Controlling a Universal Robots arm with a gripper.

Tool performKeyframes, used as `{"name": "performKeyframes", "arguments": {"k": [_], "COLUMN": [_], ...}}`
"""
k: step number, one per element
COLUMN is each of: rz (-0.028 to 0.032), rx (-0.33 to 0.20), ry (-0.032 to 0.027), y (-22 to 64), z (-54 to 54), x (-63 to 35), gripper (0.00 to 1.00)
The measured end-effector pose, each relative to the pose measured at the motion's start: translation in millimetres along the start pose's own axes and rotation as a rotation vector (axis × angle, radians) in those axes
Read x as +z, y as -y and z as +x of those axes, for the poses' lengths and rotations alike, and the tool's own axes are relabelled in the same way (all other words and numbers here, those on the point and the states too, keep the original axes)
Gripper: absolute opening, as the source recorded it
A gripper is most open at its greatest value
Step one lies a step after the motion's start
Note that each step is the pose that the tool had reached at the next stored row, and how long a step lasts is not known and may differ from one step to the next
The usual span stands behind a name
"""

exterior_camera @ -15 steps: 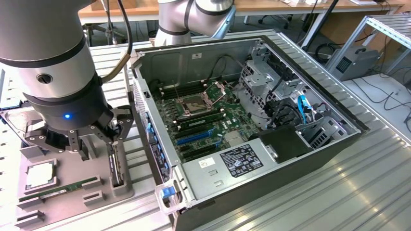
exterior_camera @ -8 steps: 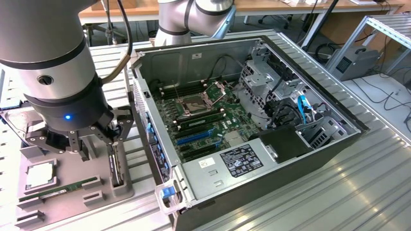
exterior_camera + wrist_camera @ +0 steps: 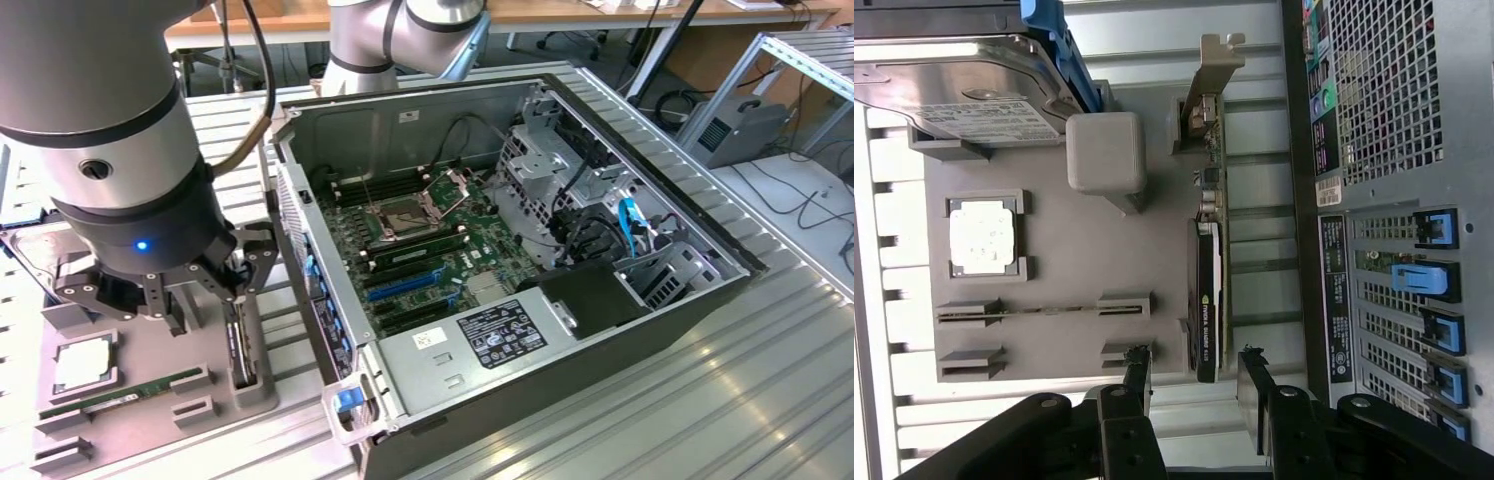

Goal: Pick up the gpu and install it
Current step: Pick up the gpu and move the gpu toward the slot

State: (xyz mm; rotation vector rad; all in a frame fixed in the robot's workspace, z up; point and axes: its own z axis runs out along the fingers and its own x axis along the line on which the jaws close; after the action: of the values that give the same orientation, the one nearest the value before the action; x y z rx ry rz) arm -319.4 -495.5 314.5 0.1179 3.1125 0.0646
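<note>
Ribbed metal tabletop point(image 3: 667, 400) carries a grey slotted tray point(image 3: 1054, 230). Black claw point(image 3: 1194, 365), released, hangs over its thin dark gpu card point(image 3: 1209, 290).

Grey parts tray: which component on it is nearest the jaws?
The gpu, the dark card on edge with silvery bracket, lines up between the open jaws; square processor chip, green RAM stick and silver hard drive sit farther off.
</note>
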Motion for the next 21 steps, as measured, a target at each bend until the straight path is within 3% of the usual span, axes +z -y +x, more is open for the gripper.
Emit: {"name": "performKeyframes", "arguments": {"k": [21], "rz": [0.0015], "rx": [0.000], "ry": [0.0001], "y": [-5.5], "z": [-1.2], "x": [4.2], "gripper": [0.48]}}
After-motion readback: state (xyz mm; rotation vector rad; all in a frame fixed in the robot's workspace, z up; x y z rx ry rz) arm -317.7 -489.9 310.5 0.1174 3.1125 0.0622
